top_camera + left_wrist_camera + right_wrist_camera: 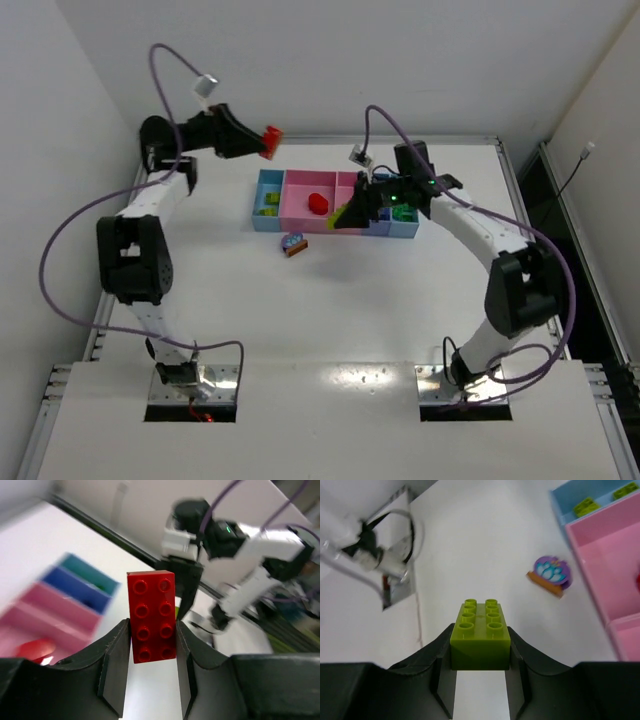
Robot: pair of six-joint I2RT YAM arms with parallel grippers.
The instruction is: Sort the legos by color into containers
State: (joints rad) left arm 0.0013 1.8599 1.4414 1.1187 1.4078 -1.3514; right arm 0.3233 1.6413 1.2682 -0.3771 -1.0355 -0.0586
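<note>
L gripper (152, 632) is up off the table (330, 320) near the far-left corner. Its jaws are clamped on the long sides of a red 8-stud brick (151, 615). The brick sticks out past the fingertips, studs facing the wrist cam. In the top cam it sits just beyond the far-left end of the containers (296, 212), not over any bin.

R gripper (480, 647) pinches a lime-green 8-stud brick (480, 630), studs up, jaws narrow around it. Top cam puts it over the mid-right part of the row, approx. at the near rim. Can't tell which bin is under it, since the R arm (480, 235) covers that bit.

Containers run in a row across the table's far half, roughly centred btw the left and right edges. The left-end light-blue bin (565, 505) has two small green bricks (586, 506) in it. The pink bin (298, 190) next to it holds a red piece (318, 203), prob. rounded but too small to be sure. The right-end light-blue bin (403, 229) shows only in part behind the R arm.

A purple-and-orange piece (294, 244) lies on the table just on the near side of the row. It's by the joint btw the left-end and pink bins, not touching them.
</note>
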